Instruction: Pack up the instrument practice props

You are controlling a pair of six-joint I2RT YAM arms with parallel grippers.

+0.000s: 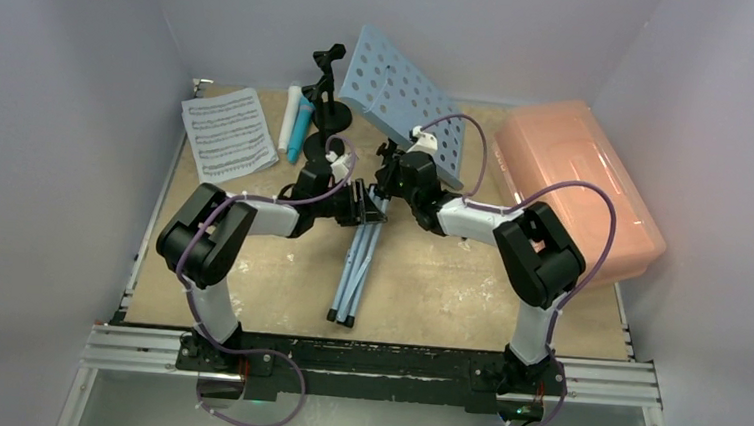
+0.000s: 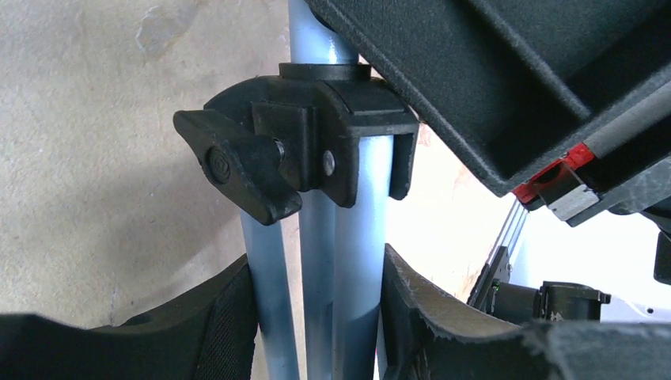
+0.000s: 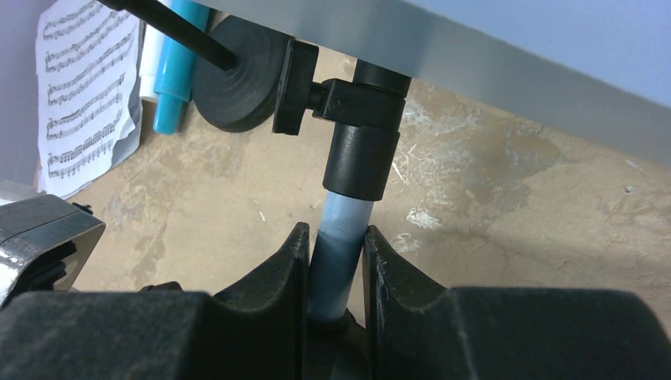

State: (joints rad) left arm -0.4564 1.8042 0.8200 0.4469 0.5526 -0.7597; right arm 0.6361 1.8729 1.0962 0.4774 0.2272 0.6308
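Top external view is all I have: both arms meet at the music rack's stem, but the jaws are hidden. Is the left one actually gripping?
Observer: Yes. The left gripper is closed around the folded legs of the music rack, right beside the black clamp.
Operator: And the right?
Observer: The right gripper pinches the light-blue pole just short of its black sleeve.
Operator: Is the clamp's knob free?
Observer: The wing knob sticks out sideways, nothing touching it.
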